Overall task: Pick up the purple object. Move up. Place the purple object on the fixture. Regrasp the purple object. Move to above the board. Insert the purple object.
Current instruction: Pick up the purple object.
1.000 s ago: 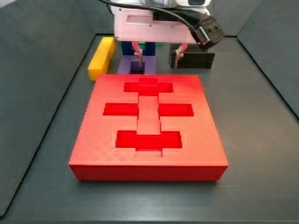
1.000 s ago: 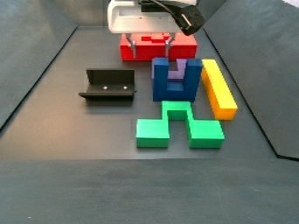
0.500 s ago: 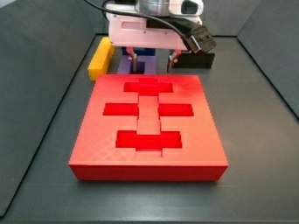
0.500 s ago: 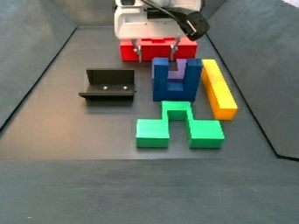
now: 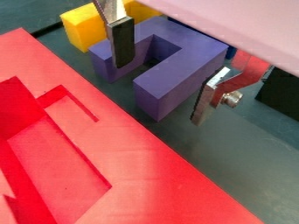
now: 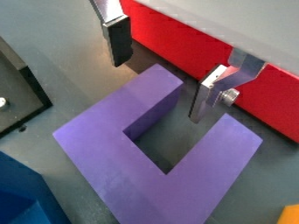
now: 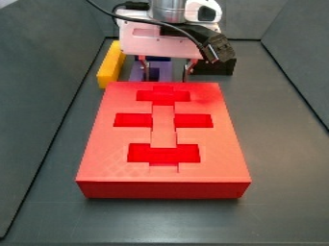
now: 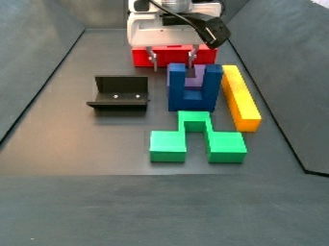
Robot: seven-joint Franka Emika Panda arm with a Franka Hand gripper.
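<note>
The purple object (image 5: 176, 70) is a U-shaped block lying flat on the floor just behind the board (image 5: 70, 149). It also shows in the other wrist view (image 6: 117, 149) and in both side views (image 7: 157, 69) (image 8: 193, 83). My gripper (image 5: 162, 90) (image 6: 158, 87) is open and hangs low over the block's pronged end, one finger (image 5: 121, 39) on each side of one prong, holding nothing. In the side views the gripper (image 7: 167, 63) (image 8: 172, 61) stands between the board (image 7: 161, 135) and the fixture (image 7: 218, 65) (image 8: 118, 94).
A yellow bar (image 7: 113, 62) (image 8: 240, 96) lies beside the purple block, opposite the fixture. A blue U-shaped block (image 8: 178, 91) stands against the purple one, with a green piece (image 8: 193, 136) lying at its far side. Dark walls enclose the floor.
The gripper has come down closer to the purple block, still open. Nothing else has moved.
</note>
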